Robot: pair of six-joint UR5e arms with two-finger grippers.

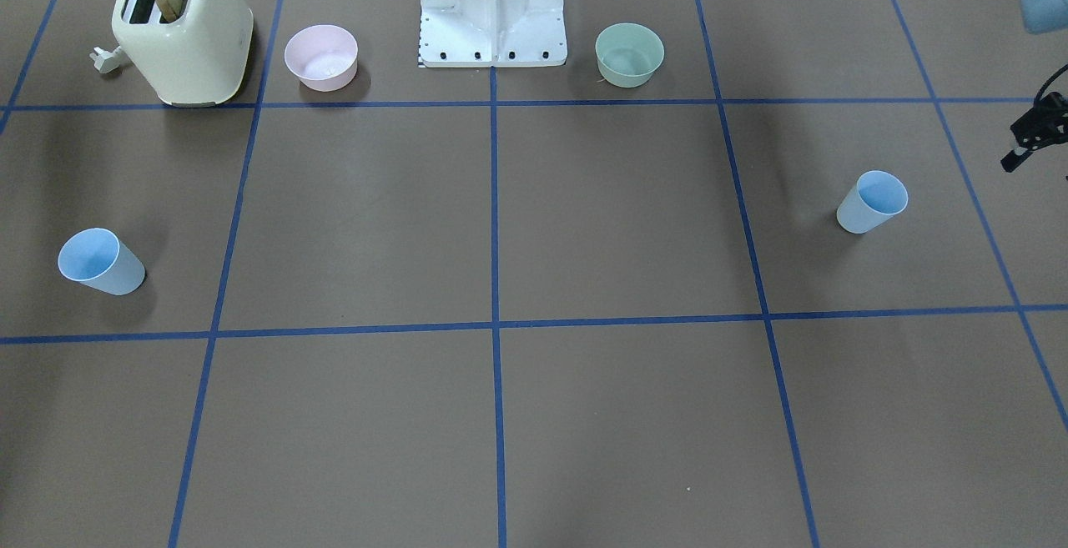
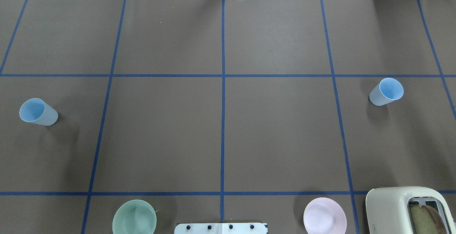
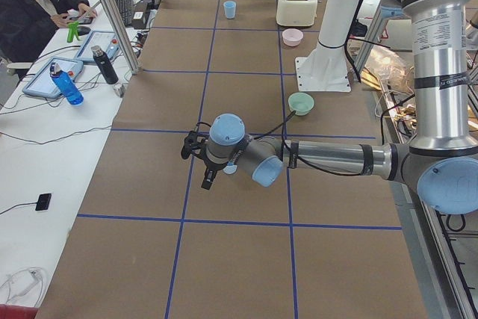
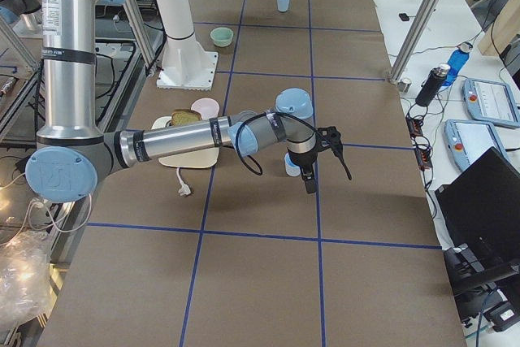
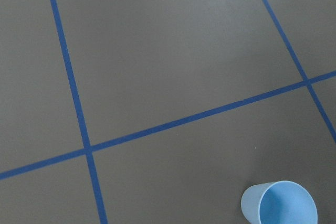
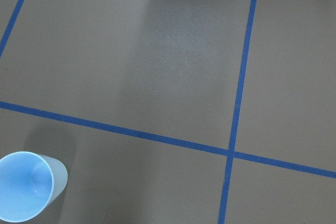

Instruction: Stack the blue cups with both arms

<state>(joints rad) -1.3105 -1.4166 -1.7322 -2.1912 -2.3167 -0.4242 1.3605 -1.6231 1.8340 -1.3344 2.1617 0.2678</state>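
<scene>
The left blue cup and right blue cup stood upright, well apart, near the left gripper and right gripper, both with jaws open; a clipped rim might topple either.

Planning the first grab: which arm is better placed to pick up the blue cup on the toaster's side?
Right. Its gripper hangs close by that cup, and its wrist view shows the cup near; the left arm is over at the other cup.
</scene>
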